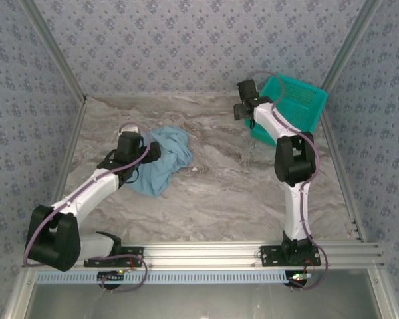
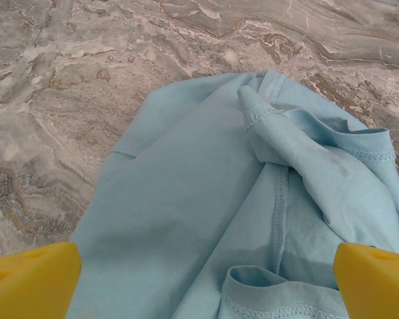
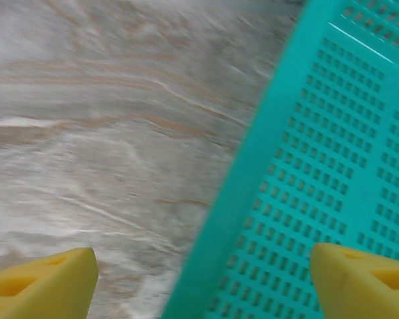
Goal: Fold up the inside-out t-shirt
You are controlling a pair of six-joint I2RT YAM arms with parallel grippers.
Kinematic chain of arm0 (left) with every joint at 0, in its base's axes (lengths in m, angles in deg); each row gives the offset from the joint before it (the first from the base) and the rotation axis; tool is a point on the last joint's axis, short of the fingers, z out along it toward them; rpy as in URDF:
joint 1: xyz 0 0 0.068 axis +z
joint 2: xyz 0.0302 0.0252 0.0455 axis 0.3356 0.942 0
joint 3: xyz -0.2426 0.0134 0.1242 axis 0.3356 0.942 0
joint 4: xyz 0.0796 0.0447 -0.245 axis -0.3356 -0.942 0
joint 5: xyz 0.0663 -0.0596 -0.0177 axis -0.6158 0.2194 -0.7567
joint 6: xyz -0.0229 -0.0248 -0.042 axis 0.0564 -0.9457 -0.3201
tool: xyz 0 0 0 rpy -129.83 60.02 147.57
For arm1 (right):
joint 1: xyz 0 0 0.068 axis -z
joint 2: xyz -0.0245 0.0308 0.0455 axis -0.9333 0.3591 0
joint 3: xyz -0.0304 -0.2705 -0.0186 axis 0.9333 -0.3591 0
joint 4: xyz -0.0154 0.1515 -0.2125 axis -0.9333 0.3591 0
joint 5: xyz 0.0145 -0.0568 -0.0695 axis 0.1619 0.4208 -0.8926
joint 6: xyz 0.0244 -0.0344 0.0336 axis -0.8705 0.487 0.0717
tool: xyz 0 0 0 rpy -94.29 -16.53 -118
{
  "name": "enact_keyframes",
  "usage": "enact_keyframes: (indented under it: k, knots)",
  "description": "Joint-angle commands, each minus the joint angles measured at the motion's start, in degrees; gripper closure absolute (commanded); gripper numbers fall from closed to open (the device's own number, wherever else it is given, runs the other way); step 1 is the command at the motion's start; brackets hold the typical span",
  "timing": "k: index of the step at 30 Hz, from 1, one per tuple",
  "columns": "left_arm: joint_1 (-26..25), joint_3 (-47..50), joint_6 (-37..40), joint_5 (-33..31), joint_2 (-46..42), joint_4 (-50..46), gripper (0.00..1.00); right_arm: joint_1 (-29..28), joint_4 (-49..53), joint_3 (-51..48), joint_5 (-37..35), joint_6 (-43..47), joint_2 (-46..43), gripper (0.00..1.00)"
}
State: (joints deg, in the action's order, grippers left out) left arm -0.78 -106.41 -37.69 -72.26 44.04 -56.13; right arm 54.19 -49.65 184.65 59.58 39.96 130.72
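T-shirt first: it lies in a loose, crumpled heap on the marble-patterned table, left of the middle, light blue with its seams showing on the outside. It is not spread flat. One part bunches toward the far side and another trails down toward the near edge. The left gripper hangs right at the left side of the heap. From the left wrist camera the t-shirt takes up most of the picture, with a stitched seam running down the middle, a rolled fold of cloth on top and bare table beyond it. There the left gripper has its jaws spread wide, one yellow finger in each lower corner, and no cloth is pinched between them. Whether the fingers rest on the fabric I cannot tell. The right gripper is well apart from the shirt, up by the far right corner beside a teal mesh basket. In the right wrist view the right gripper is also spread wide and grips nothing, with the rim of the basket crossing below it and the table to the left, a little blurred.
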Motion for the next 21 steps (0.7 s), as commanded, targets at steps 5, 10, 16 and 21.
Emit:
enact_keyframes:
  k: [5, 10, 16, 21]
  knots:
    - [-0.18, -0.57, 1.30, -1.21, -1.20, -2.81, 0.02, 5.75, 7.17, -4.78, -7.33, 1.24, -5.77, 0.28]
    - [0.69, -1.83, 2.21, 3.81, 1.67, -4.94, 0.02, 3.51, -1.64, -15.89, -0.09, 5.20, -16.73, 0.20]
    - [0.61, -0.66, 1.23, 11.57, 2.66, -4.55, 0.06, -12.24, -18.07, -26.55, 20.76, 8.23, -23.34, 0.16]
    - [0.61, 0.46, 1.97, 12.24, 3.81, -1.08, 0.17, -17.83, -28.51, -24.50, 37.95, 1.09, -15.67, 0.22]
